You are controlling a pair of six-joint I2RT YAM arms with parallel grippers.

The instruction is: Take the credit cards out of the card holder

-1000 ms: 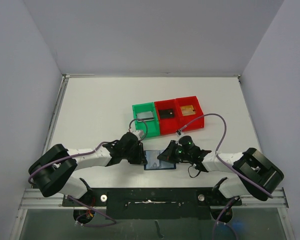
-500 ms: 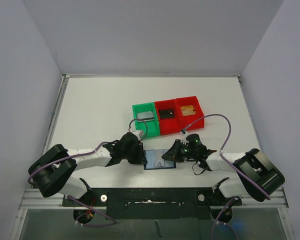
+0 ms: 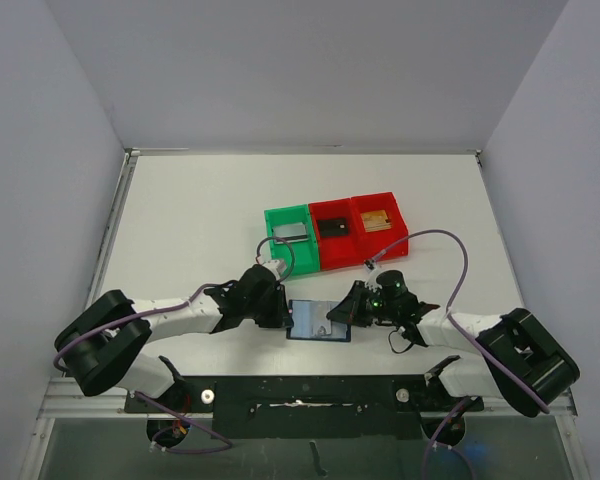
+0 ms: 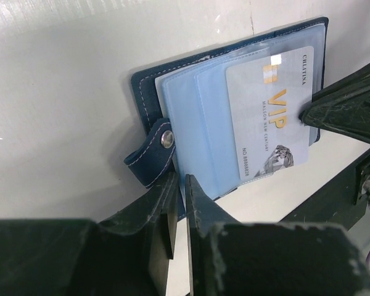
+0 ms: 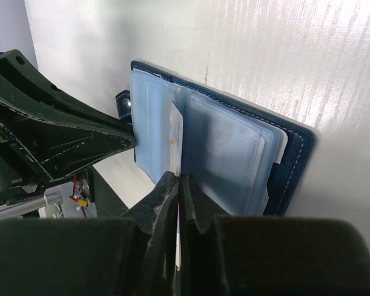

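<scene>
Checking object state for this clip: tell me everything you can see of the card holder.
The card holder lies open on the table: navy fabric-like cover, pale stitching, a snap tab with metal stud, light blue translucent pockets. A silver VIP card sticks partly out. The left gripper pinches its tab-side edge; the right gripper pinches the card.

I count four cards: a grey card (image 3: 292,231), a black card (image 3: 331,227), a gold card (image 3: 376,221) and a VIP card (image 4: 271,114). One wallet (image 4: 149,83). Three bins: a green bin (image 3: 306,260), a middle red bin (image 3: 338,252) and a right red bin (image 3: 385,244). Two tools of mine: left tool (image 4: 177,185), right tool (image 5: 177,182).
</scene>
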